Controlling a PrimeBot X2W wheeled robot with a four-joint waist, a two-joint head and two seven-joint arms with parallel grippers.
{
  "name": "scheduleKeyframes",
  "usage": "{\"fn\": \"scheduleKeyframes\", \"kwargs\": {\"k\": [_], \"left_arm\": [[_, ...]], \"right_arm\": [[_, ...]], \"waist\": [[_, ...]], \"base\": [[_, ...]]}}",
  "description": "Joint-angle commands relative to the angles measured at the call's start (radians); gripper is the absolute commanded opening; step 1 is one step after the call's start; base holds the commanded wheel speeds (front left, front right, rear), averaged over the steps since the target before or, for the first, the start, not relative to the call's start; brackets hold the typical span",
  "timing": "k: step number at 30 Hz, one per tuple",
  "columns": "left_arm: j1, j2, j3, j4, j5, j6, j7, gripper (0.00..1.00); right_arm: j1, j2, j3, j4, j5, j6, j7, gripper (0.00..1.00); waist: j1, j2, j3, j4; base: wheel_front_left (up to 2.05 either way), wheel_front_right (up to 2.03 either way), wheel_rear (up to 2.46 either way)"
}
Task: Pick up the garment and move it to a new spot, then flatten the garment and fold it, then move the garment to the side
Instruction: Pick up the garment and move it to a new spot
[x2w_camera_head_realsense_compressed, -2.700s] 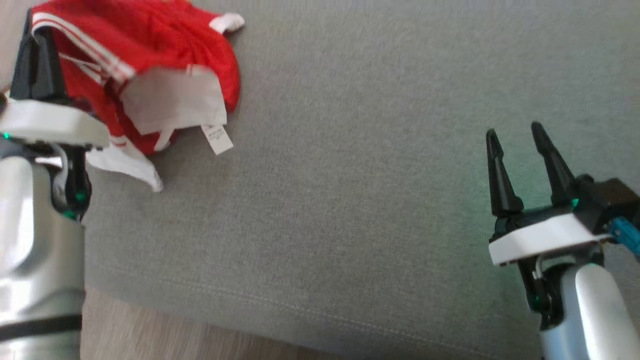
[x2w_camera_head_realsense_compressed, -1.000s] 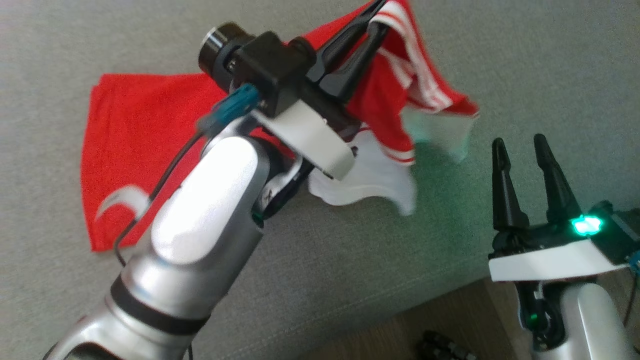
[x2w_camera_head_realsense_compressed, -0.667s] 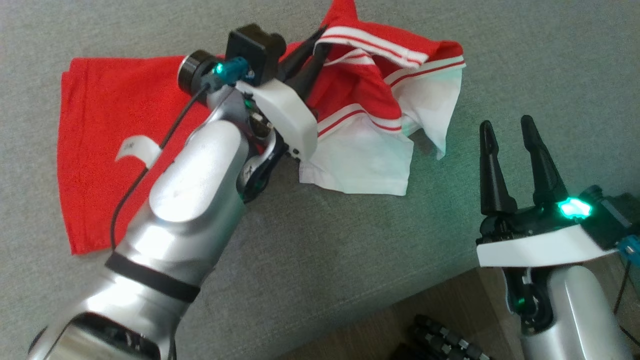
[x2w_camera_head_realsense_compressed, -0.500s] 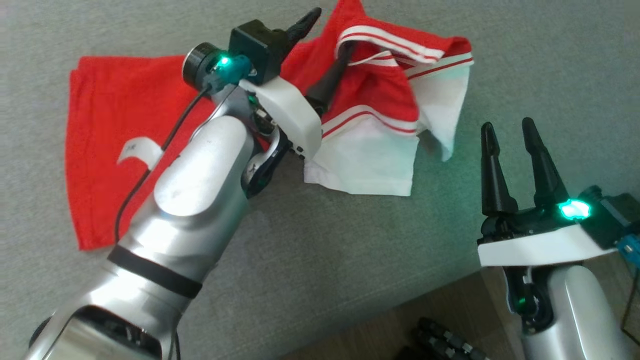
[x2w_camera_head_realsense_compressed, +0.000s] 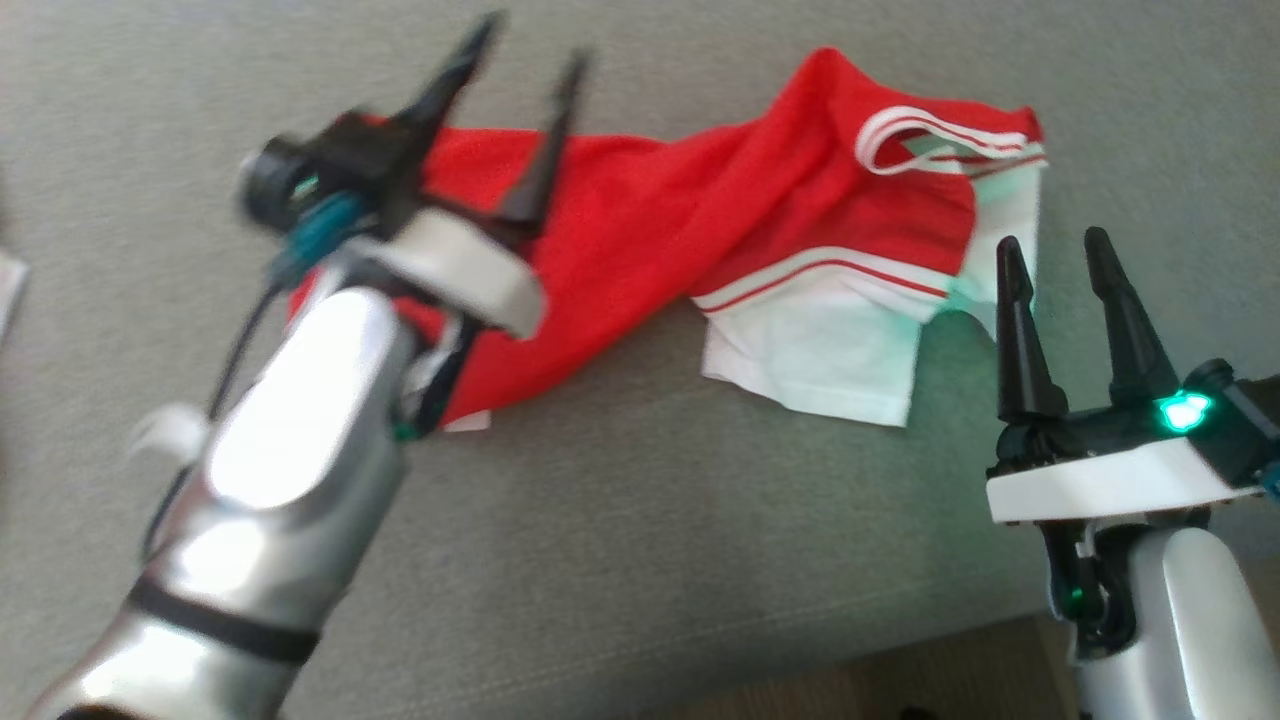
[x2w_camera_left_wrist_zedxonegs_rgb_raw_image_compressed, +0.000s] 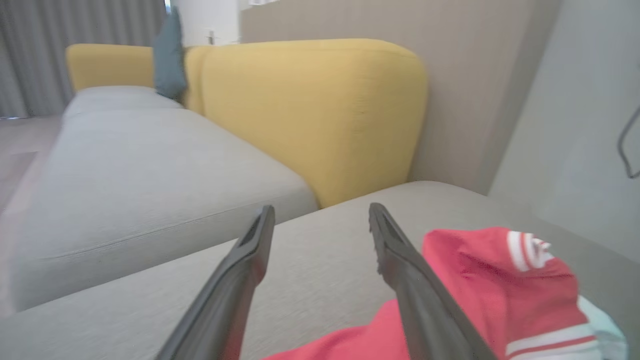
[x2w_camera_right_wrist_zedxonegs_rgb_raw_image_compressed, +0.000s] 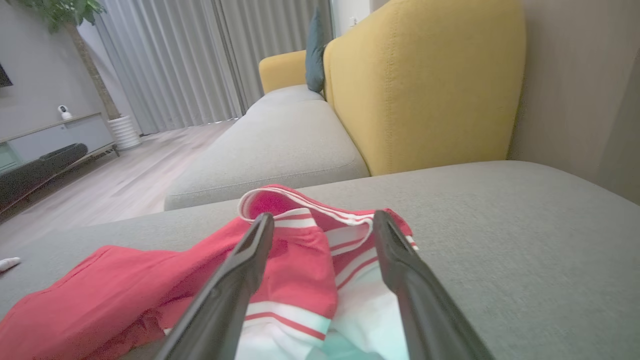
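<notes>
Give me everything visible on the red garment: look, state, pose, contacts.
The garment is red and looks like a soft knit. It has a white panel and red-and-white striped trim. It lies rumpled and bunched, not flat, stretched sideways across the grey cushion that bears it. Neither gripper holds it. The left gripper is open over its left end and the right gripper is open by the white panel. Whether either touches it cannot be told.

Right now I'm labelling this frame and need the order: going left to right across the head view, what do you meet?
Left gripper → garment → right gripper, all above the sofa.
</notes>
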Motion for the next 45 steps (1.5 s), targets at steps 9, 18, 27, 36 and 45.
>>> {"fn": "scheduleKeyframes", "kwargs": {"k": [9,18,27,36,45], "left_arm": [[0.237,0.126,0.261,-0.209,-0.014,0.102,-0.008,1.0],[0.473,0.147,0.397,-0.298,0.02,0.098,-0.008,1.0],[0.579,0.135,0.396,-0.331,0.059,0.073,-0.008,1.0],[0.632,0.121,0.396,-0.331,0.067,0.073,-0.008,1.0],[0.638,0.122,0.405,-0.325,0.071,0.076,-0.008,1.0]], "right_arm": [[0.002,-0.005,-0.006,-0.05,-0.047,-0.001,0.048,1.0],[0.045,-0.005,-0.016,-0.044,-0.074,-0.001,0.079,1.0],[0.119,-0.005,-0.034,-0.059,-0.08,-0.001,0.102,1.0],[0.156,-0.005,-0.02,-0.08,-0.085,-0.001,0.119,1.0],[0.16,-0.005,-0.009,-0.094,-0.083,-0.001,0.125,1.0]], "waist": [[0.0,0.0,-0.082,0.115],[0.0,0.0,-0.147,0.15],[0.0,0.0,-0.193,0.158],[0.0,0.0,-0.228,0.146],[0.0,0.0,-0.234,0.143]], "base": [[0.0,0.0,0.0],[0.0,0.0,0.0],[0.0,0.0,0.0],[0.0,0.0,0.0],[0.0,0.0,0.0]]}}
